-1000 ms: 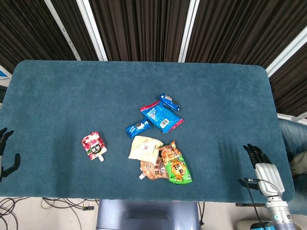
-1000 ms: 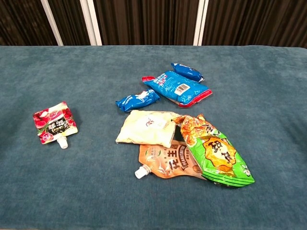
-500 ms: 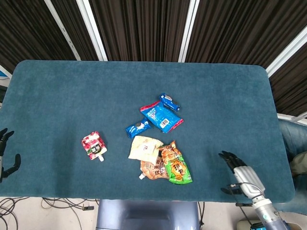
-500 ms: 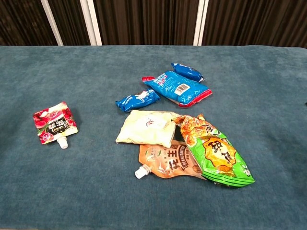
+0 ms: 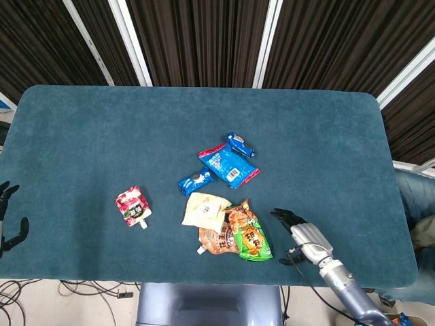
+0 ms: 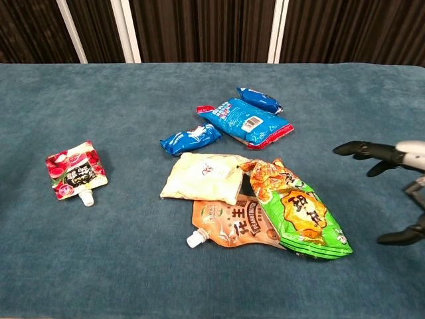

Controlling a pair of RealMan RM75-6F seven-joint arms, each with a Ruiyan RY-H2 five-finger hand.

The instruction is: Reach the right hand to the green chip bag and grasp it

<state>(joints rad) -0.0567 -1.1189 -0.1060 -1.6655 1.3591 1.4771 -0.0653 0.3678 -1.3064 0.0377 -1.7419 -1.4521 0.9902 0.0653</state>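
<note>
A soft, napped teal surface (image 5: 88,136) carries a loose pile of snack packets. The green chip bag (image 5: 249,233) (image 6: 297,211), crinkled and glossy with an orange top end, lies near the front edge, overlapping a brown spouted pouch (image 6: 229,224) and touching a flat cream packet (image 6: 202,177). The right hand (image 5: 302,238) (image 6: 392,179) hovers just right of the bag, its dark fingers (image 6: 352,147) spread wide and holding nothing. The left hand (image 5: 8,217) hovers above the surface's far left edge, fingers apart. Behind lie three shiny blue wrappers (image 5: 229,164); a small red spouted pouch (image 5: 132,206) sits apart, left.
</note>
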